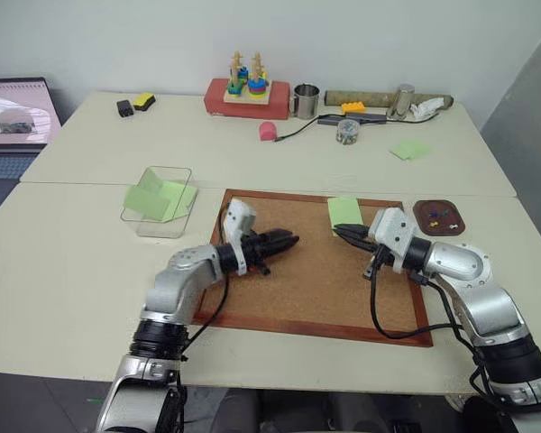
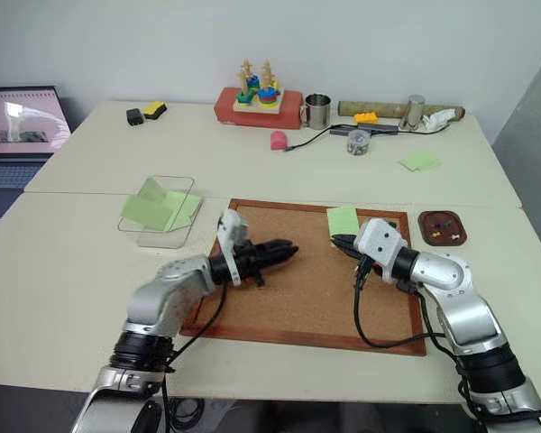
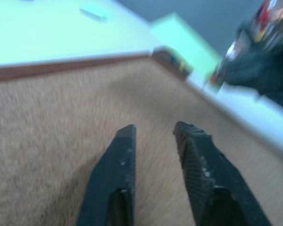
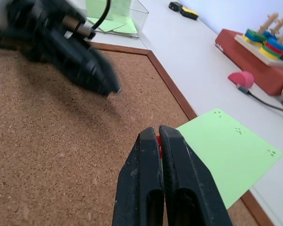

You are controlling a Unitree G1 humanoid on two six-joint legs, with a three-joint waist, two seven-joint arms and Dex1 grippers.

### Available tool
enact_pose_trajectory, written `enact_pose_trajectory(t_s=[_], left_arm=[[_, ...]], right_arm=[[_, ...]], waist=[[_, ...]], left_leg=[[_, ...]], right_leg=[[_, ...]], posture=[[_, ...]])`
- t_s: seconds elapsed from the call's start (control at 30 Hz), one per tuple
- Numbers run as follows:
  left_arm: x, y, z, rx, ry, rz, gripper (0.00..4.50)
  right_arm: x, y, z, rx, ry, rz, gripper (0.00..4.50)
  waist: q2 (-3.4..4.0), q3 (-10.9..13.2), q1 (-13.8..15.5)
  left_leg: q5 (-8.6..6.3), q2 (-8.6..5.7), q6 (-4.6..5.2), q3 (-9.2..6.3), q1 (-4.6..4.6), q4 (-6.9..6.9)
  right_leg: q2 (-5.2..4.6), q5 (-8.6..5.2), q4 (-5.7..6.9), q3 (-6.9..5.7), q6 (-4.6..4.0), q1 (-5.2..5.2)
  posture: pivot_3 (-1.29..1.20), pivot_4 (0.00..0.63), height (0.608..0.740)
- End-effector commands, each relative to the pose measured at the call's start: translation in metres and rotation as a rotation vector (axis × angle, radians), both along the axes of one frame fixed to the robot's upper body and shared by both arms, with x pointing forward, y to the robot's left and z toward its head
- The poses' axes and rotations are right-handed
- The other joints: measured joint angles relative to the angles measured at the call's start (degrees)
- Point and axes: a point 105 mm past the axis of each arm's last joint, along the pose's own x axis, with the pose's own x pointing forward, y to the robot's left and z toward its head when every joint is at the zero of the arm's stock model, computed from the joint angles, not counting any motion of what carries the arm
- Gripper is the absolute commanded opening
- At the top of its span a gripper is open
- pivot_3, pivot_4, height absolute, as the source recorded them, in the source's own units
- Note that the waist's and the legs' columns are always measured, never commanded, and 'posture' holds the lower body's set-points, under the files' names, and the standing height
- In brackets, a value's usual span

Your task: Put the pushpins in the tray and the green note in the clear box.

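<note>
The green note [image 1: 344, 211] is up in the air over the corkboard's far edge, and my right gripper [image 1: 341, 232] holds it by its near edge. In the right wrist view that gripper [image 4: 159, 129] is shut, with a sliver of a red pushpin [image 4: 158, 139] pinched between its tips beside the green note [image 4: 226, 155]. The small brown tray [image 1: 438, 216] sits right of the board and holds several coloured pushpins. My left gripper [image 1: 288, 241] hangs over the middle of the board, its fingers [image 3: 125, 155] apart with nothing between them. The clear box [image 1: 158, 200], left of the board, holds green slips.
The wood-framed corkboard [image 1: 316, 271] lies under both grippers. On the far table stand a glass jar of pins [image 1: 347, 132], another green slip [image 1: 409, 149], a metal cup [image 1: 306, 101], a stacking toy [image 1: 247, 90] and a cable. A laptop [image 1: 13, 122] stands at far left.
</note>
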Motion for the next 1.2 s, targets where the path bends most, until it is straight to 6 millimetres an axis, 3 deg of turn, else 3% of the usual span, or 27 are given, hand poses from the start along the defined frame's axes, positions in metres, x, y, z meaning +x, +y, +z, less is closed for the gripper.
enact_pose_trajectory(t_s=[0.03,0.17,0.5,1.0,1.2], left_arm=[[-0.009,-0.001,0.026,-0.144,0.041,-0.049,2.22],[-0.012,-0.014,0.037,-0.219,0.065,-0.079,2.94],[-0.006,-0.036,0.04,-0.304,0.099,-0.106,2.94],[-0.002,-0.039,0.042,-0.348,0.107,-0.117,0.08],[0.006,-0.041,0.033,-0.282,0.08,-0.054,0.02]], right_arm=[[-0.002,0.004,0.02,-0.051,-0.18,0.044,0.0],[-0.006,0.011,0.026,-0.098,-0.292,0.099,0.0],[-0.02,0.027,0.025,-0.132,-0.407,0.199,0.0],[-0.027,0.037,0.023,-0.112,-0.423,0.232,0.0],[-0.026,0.038,0.026,-0.097,-0.431,0.227,0.0]], waist=[[-0.02,0.0,0.0],[-0.09,0.1,0.1],[-0.1,0.1,0.1],[-0.1,0.1,0.1],[-0.1,0.1,0.1]], left_leg=[[-0.01,0.0,-0.02,0.01,0.0,0.0],[-0.01,0.01,-0.04,0.01,0.01,0.03],[0.08,-0.04,-0.21,0.06,0.04,0.05],[0.13,-0.06,-0.29,0.06,0.07,0.07],[0.13,-0.06,-0.29,0.06,0.08,0.09]], right_leg=[[0.0,0.0,-0.02,0.0,0.0,0.01],[-0.04,0.0,-0.02,0.01,-0.01,0.05],[-0.01,0.02,0.02,0.0,-0.02,0.06],[0.0,0.02,0.1,0.0,-0.03,0.07],[0.0,0.02,0.12,0.01,-0.04,0.07]], posture=[[0.0,0.15,0.74],[0.0,0.15,0.74],[0.0,0.15,0.74],[0.0,0.15,0.74],[0.0,0.15,0.74]])
